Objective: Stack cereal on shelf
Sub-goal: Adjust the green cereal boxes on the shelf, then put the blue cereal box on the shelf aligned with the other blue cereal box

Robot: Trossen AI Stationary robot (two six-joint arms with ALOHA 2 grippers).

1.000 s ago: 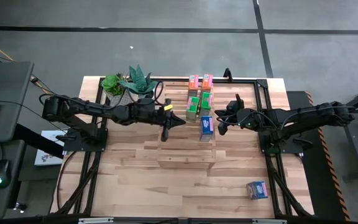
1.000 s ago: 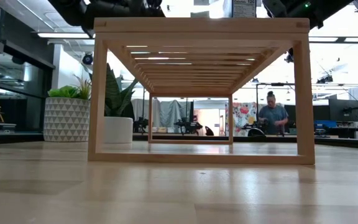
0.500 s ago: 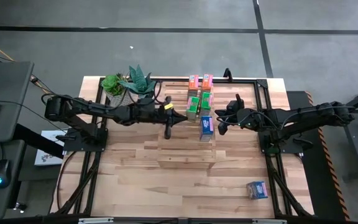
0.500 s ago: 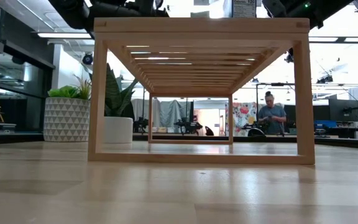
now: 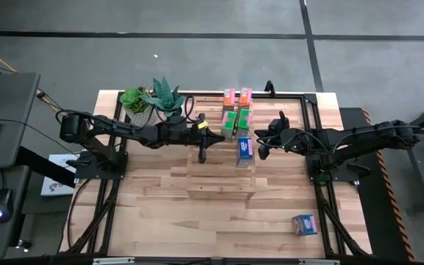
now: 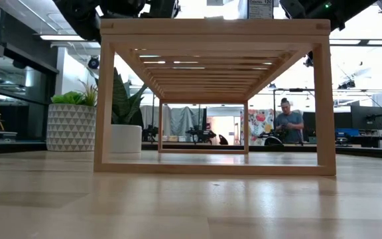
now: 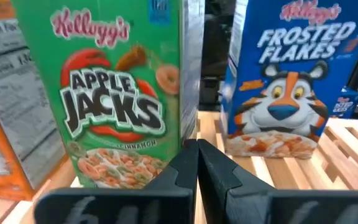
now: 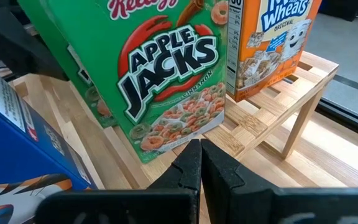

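Pale slatted wood makes up the large rectangular shelf (image 5: 219, 158) standing in the middle of the wooden surface (image 5: 160, 213), and most of the job looks done. In the high view five small cardboard cereal boxes stand upright in three rows at the far end of its top: two orange boxes (image 5: 237, 96) at the back, two green Apple Jacks boxes (image 5: 235, 123) in front of them, and one blue Frosted Flakes box (image 5: 244, 149) nearest the shelf's middle. The nearest part of the slats carries nothing.

One blue cereal box (image 5: 303, 224) is left, lying on the surface near the front right corner, well apart from the shelf and from both arms. My judgement is that this last box needs to be fetched and stood beside the blue one already up, where a gap next to it seems to wait.

The left tool (image 5: 202, 146) hangs over the shelf just beside the green boxes, its fingers (image 7: 191, 168) clenched together on nothing; its wrist view faces a green box (image 7: 120, 93) and the blue box (image 7: 284, 81). The right tool (image 5: 263, 150) sits just beside the blue box on the other side, likewise pressed closed and empty, looking at a green box (image 8: 160, 74) and an orange box (image 8: 272, 37).

Potted green plants (image 5: 152, 101) stand at the far left corner, clear of the work.
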